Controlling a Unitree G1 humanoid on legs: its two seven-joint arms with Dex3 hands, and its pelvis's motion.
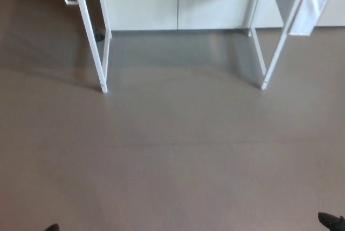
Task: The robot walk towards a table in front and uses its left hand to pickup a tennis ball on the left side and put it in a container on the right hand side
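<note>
Facing table legs (102, 53) on floor (172, 155) | left hand (52, 228), right hand (331, 222): state cannot tell

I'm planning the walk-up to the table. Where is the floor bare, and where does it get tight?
The floor is bare from the bottom edge up to the table's left leg and right leg, and between them. It gets tight at the top, where the legs and the cabinet close in. The tabletop is out of view.

Floor (172, 161) smooth matt grey w/ faint sheen; table legs (90, 32) look white-painted metal; cabinet fronts (178, 5) smooth, pale.
</note>
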